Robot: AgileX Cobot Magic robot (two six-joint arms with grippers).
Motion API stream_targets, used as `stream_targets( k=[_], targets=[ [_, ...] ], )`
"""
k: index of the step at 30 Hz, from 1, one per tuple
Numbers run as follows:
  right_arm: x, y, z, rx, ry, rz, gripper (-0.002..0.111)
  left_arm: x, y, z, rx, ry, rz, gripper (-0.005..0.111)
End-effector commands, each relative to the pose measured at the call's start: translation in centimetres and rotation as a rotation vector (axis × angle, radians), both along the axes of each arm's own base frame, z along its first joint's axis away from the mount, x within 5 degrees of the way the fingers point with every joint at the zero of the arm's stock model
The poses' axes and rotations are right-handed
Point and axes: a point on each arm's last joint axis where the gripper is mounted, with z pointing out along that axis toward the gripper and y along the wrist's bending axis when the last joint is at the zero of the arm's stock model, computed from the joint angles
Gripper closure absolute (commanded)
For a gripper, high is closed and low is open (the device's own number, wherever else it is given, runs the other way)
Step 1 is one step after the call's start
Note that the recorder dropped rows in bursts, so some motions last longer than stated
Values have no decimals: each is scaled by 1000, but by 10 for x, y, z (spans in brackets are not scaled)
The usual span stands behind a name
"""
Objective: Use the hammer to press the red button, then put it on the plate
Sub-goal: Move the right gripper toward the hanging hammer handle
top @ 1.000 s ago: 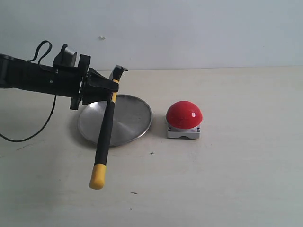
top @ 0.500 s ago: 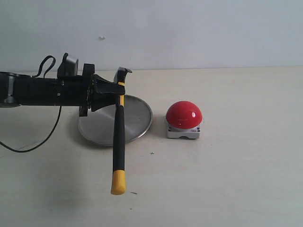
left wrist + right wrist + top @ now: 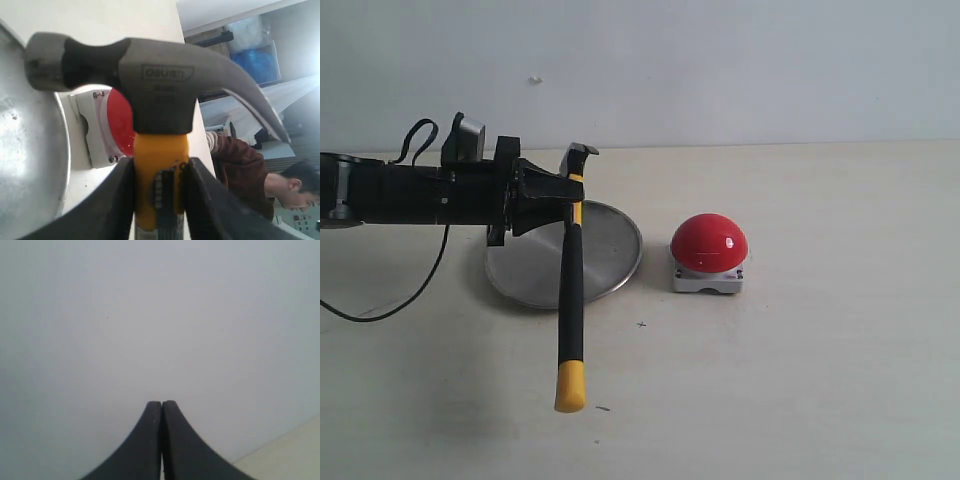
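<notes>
My left gripper is shut on the yellow neck of the hammer, just below its dark head. The black handle hangs down toward the table's front, yellow end lowest, over the near edge of the silver plate. In the left wrist view the hammer fills the frame, gripper clamped on the yellow neck. The red button on its grey-white base sits on the table right of the plate, apart from the hammer; it shows behind the hammer head as button. My right gripper is shut and empty, facing a blank wall.
A black cable loops from the left arm down onto the table at the far left. Bare pale tabletop stretches to the right and front of the button. A wall stands behind the table.
A second ago the left arm was tilted, with the handle slanting left. It has since levelled and shifted right, and the hammer now hangs nearly straight down. No movement of the left arm over the last half second, but my right gripper is rising.
</notes>
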Motion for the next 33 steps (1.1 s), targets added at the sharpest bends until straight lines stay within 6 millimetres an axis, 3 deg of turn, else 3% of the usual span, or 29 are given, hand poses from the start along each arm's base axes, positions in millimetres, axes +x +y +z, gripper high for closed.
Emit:
stream_targets(
  k=[1, 6, 9, 12, 14, 16, 18, 22, 25, 29, 33],
  targets=[
    [19, -4, 46, -242, 190, -67, 108, 0, -2, 16, -77, -31, 2, 107],
    [60, -19, 78, -427, 559, -118, 108, 0, -2, 16, -77, -31, 2, 107],
    [90, -26, 83, -522, 850, -54, 108, 0, -2, 16, -77, -31, 2, 107],
    [120, -24, 78, -510, 1170, 141, 108, 0, -2, 16, -77, -31, 2, 107],
    [142, -7, 64, -430, 1350, 474, 108, 0, -2, 16, -76, -33, 1, 107],
    [164, 22, 48, -339, 1332, 819, 108, 0, -2, 16, -76, -35, 1, 107],
    [181, 46, 34, -319, 1225, 931, 108, 0, -2, 16, -76, -35, 1, 107],
    [210, 92, 11, -384, 1076, 895, 108, 0, -2, 16, -76, -34, 1, 107],
    [224, 118, -3, -324, 1039, 892, 107, 0, -2, 16, -76, -34, 1, 107],
    [242, 134, -24, -148, 1036, 882, 107, 0, -2, 16, -76, -32, 2, 107],
    [252, 148, -52, -172, 1056, 953, 102, 0, -2, 16, -76, -32, 2, 107]
  ],
)
